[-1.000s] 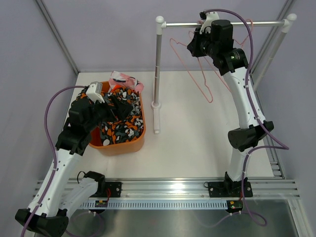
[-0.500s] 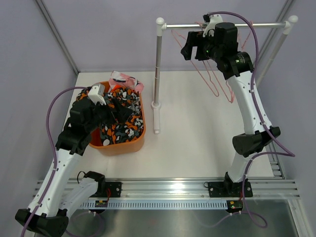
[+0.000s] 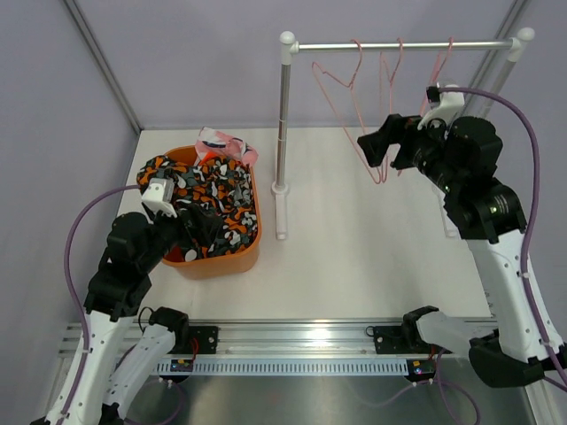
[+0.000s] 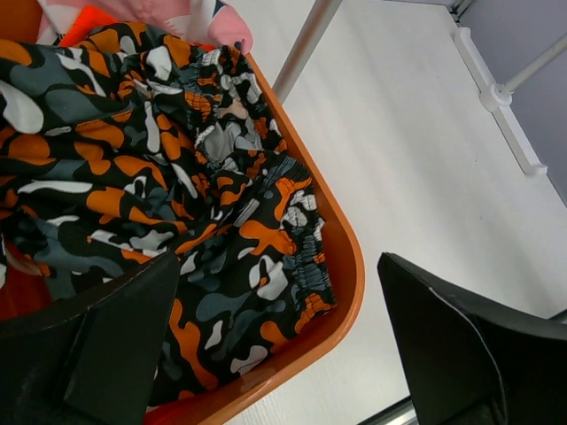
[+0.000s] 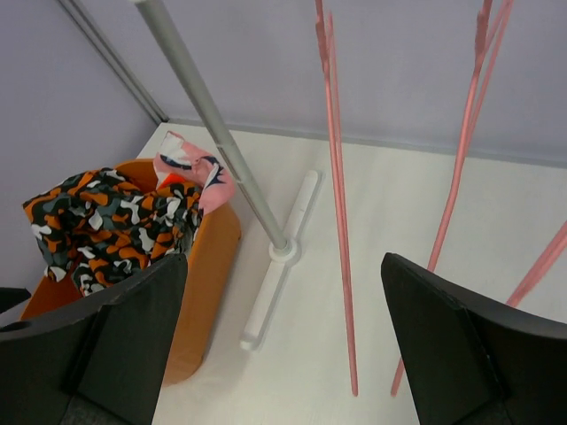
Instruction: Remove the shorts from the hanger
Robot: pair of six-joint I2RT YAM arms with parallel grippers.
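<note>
The black shorts [image 3: 202,190] with an orange-and-white pattern lie on top in the orange basket [image 3: 221,262], and the pink shorts [image 3: 227,144] hang over its far rim. Three bare pink wire hangers [image 3: 353,84] hang on the rail [image 3: 407,42]. My left gripper [image 3: 205,228] is open just above the basket's near side; the left wrist view shows the patterned shorts [image 4: 159,177] below my left gripper [image 4: 279,292], untouched. My right gripper [image 3: 377,146] is open in front of the hangers' lower ends, holding nothing. In the right wrist view, hanger wires [image 5: 337,195] hang beyond my right gripper [image 5: 283,292].
The rack's upright post [image 3: 283,124] stands on a white foot [image 3: 281,212] just right of the basket. A second post [image 3: 496,75] carries the rail's right end. Grey walls close in the table at the back and sides.
My right gripper opened off the hanger at the rail and drew back toward the near side and to the right; the hangers now hang free. My left arm pulled back toward the near edge.
</note>
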